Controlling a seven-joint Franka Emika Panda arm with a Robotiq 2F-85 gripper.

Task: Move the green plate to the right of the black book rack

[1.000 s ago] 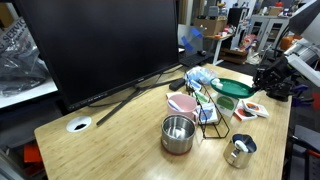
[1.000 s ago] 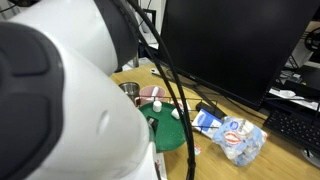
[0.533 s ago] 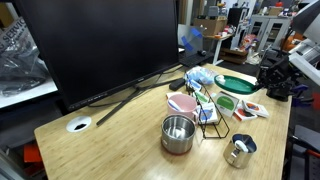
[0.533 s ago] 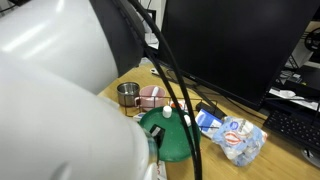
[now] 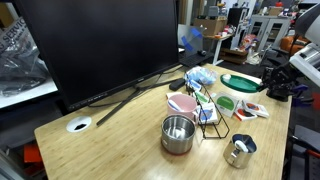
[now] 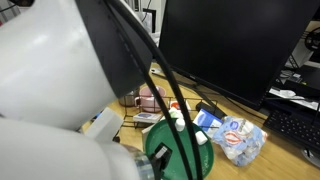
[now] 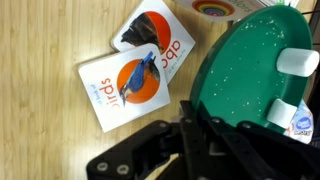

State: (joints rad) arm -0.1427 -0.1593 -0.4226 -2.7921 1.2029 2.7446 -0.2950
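Note:
The dark-green plate (image 5: 240,82) hangs tilted above the table's right end, clear of the wood, with my gripper (image 5: 263,80) shut on its right rim. In the wrist view the plate (image 7: 250,60) fills the right half and my gripper (image 7: 196,114) comes in from the bottom, pinching the near rim. The plate's edge also shows low in an exterior view (image 6: 178,155) behind my arm. The black wire book rack (image 5: 210,116) stands left of the plate, beside the steel pot (image 5: 178,133).
A card with a green circle (image 5: 226,102), a pink bowl (image 5: 182,103), a steel cup (image 5: 240,151) and bird cards (image 7: 125,82) lie around the rack. A large monitor (image 5: 100,45) stands behind. A blue-white packet (image 6: 235,135) lies by the monitor's foot. The table edge is close on the right.
The plate has sunk slightly and moved right, away from the rack, held in my gripper. My arm has swung closer to the camera in one exterior view.

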